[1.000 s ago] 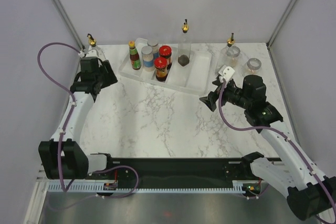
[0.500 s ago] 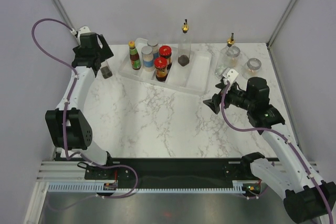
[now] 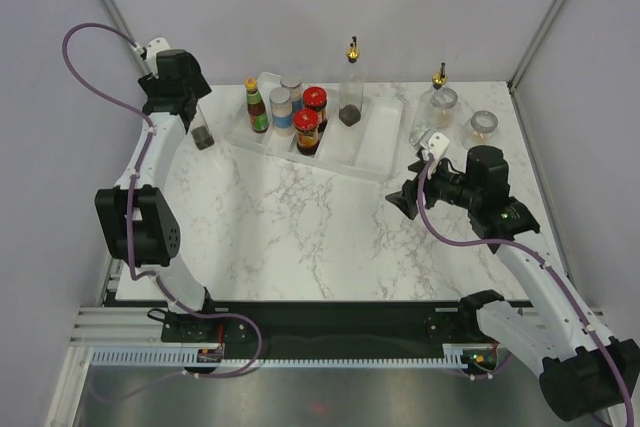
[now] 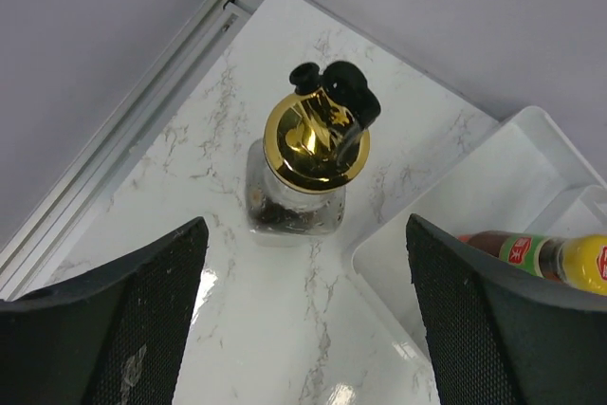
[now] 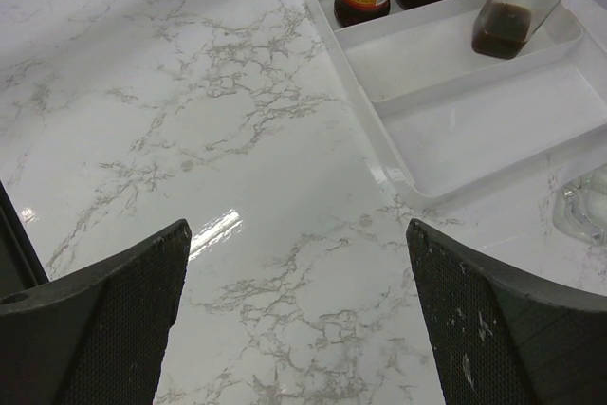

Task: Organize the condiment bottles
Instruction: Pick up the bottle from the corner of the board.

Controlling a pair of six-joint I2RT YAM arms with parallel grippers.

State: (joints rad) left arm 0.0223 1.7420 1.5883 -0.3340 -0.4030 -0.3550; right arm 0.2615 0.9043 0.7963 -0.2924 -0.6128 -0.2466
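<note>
Wide-open left gripper (image 4: 303,227) over gold-spouted cruet (image 4: 305,158), fingers (image 4: 133,329) spread to either side, no contact, nothing held. Cruet upright on marble table (image 3: 300,217) at far left corner, just beside left end of white tray (image 3: 382,152), outside it. In tray: orange-capped sauce bottle (image 3: 257,107), two silver-lidded spice jars (image 3: 281,107), two red-lidded jars (image 3: 307,130), tall cruet (image 3: 351,87) with dark liquid at bottom, all upright. Second gold-spouted cruet (image 3: 438,75) and silver-lidded jar (image 3: 484,124) on table right of tray. Right gripper (image 5: 297,227) also spread wide, empty, above bare marble near tray's near right corner.
</note>
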